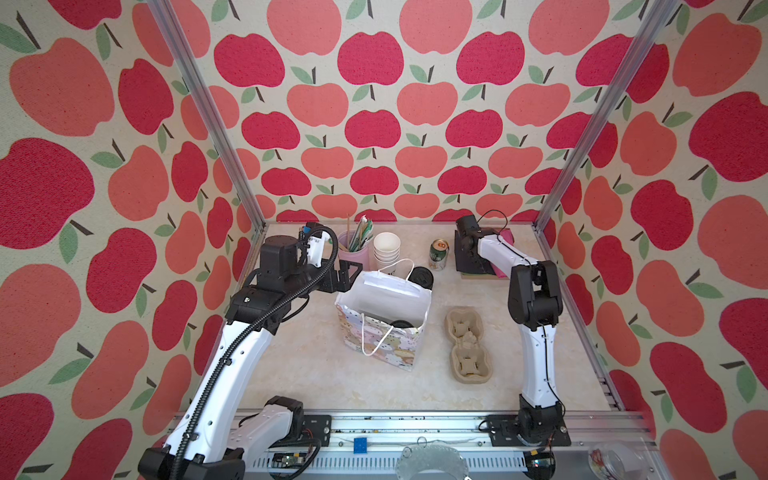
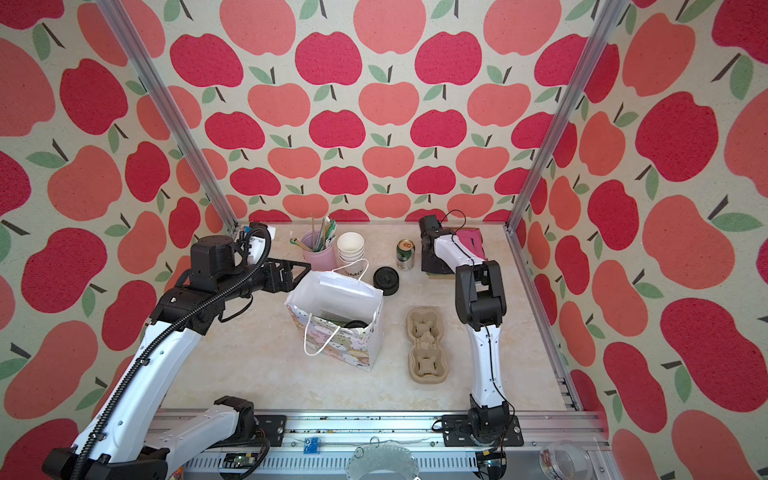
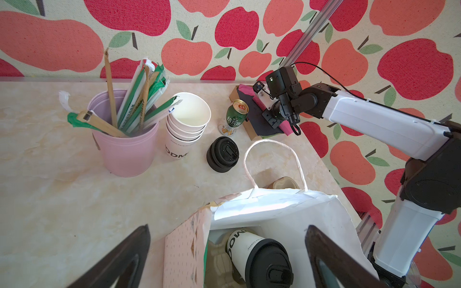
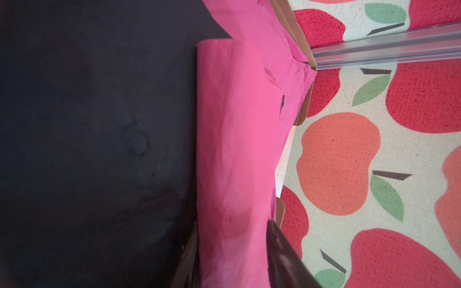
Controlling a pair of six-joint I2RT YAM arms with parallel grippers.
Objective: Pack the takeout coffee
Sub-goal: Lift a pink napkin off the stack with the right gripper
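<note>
Coffee's in: the takeout coffee lies tilted inside the paper bag at lower middle, left pincer spread wide and empty above, while the right pincer straddles a pink napkin, probably an extra, though I can't tell whether it's clamped.

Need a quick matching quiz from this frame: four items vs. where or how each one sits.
1 takeout coffee
2 pink tub
3 pulp carrier
4 drink can

a holds wrapped straws
b inside the gift bag
c green and gold, upright
d empty, right of the bag in both top views

Pairs: 1-b, 2-a, 3-d, 4-c
</note>
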